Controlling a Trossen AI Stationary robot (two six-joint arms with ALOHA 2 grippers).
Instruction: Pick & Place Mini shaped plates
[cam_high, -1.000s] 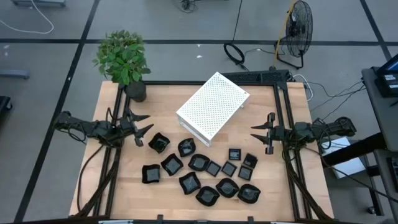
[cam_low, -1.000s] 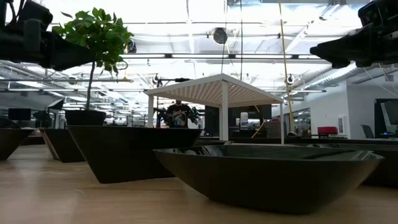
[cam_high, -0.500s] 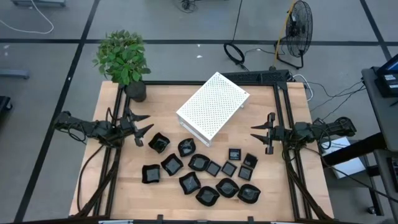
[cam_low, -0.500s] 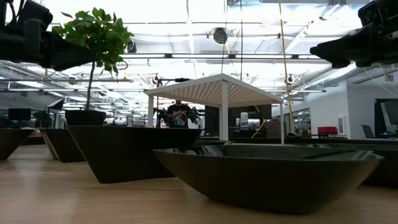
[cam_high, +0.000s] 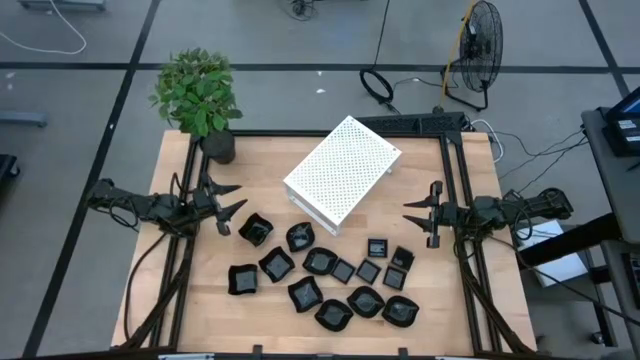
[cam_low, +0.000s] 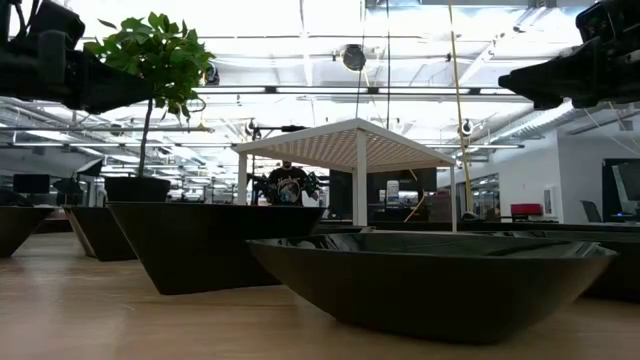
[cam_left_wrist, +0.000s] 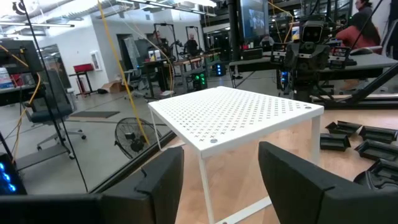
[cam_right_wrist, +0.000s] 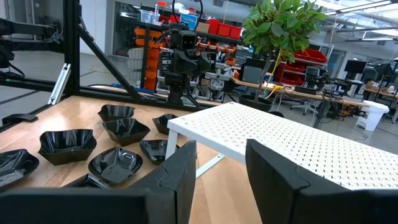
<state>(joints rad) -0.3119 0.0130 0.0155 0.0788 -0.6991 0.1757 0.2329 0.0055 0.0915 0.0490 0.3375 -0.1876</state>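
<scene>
Both claws hang idle with fingers spread apart and nothing between them: the left claw (cam_high: 226, 203) off one side of the white perforated metal box (cam_high: 342, 170), the right claw (cam_high: 418, 215) off the opposite side, each pointing inward toward it. The small glossy black shaped plates (cam_high: 320, 278) lie scattered on the pale wooden desk (cam_high: 440, 320) in front of the box, in a loose band running across the desk from one arm's side to the other. A wavy-rimmed black dish (cam_high: 255, 230) sits just beside the left claw, toward the box's near corner, while a small square black dish (cam_high: 377, 247) lies near the right claw; the left arm looks slightly nearer its closest piece, so the first pick probably falls to it, reaching down and a little inward. A green potted plant (cam_high: 198, 95) stands at the desk corner behind the left arm. Compared with the earlier frames nothing differs: arms, dishes and box all sit exactly where they were.
</scene>
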